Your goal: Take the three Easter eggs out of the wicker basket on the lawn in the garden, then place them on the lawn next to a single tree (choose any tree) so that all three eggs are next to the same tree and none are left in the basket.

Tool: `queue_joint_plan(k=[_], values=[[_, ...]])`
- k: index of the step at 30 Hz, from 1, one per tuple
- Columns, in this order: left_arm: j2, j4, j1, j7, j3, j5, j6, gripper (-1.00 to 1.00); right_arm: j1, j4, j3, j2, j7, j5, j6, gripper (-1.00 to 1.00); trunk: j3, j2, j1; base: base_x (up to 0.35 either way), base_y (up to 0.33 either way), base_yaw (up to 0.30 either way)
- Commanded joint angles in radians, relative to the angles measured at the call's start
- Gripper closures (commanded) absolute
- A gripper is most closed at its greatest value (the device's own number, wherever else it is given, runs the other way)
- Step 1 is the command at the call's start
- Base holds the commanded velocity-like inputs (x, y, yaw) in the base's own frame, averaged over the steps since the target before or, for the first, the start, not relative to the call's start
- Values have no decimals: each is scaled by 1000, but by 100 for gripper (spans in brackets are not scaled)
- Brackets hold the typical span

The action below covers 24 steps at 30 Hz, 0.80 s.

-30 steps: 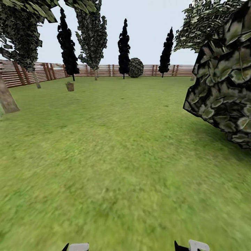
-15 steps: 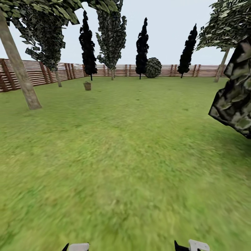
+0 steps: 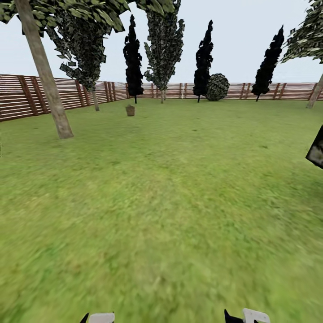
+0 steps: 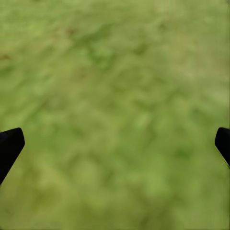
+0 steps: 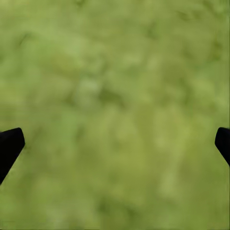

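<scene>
Far ahead of both grippers, toward the left: wicker basket (image 3: 130, 110), upright on the lawn (image 3: 170, 188), short of the wooden fence (image 3: 40, 95); contents too small to tell. Nearer, further left: bare grey-brown tree (image 3: 45, 74). Left gripper (image 4: 115, 143) spread wide, nothing but grass between fingertips. Right gripper (image 5: 115, 143) likewise spread, empty, above grass.

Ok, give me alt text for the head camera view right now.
A wide green lawn stretches to a wooden slat fence, with a small brown wicker basket far off on the grass. A bare grey-brown tree trunk leans at left; dark cypresses line the fence.
</scene>
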Motion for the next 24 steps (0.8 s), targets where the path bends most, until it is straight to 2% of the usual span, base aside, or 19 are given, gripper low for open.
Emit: queue_joint_plan(k=[1,10,16,24], values=[[0,1,-1,9,-7,-1,-2,-100,0,0,1,0,0,-7,-4,-100,-1,0,0,337,0,15],[0,1,-1,9,-9,-1,-2,-100,0,1,1,0,0,-7,-3,-100,-1,0,0,337,0,2],[0,30,-1,9,-28,-1,-2,-100,0,1,0,0,0,-6,-3,-100,-1,0,0,337,0,0],[0,33,-1,9,-30,-1,-4,-100,0,1,-1,0,1,-2,-4,-100,-1,0,0,337,0,0]])
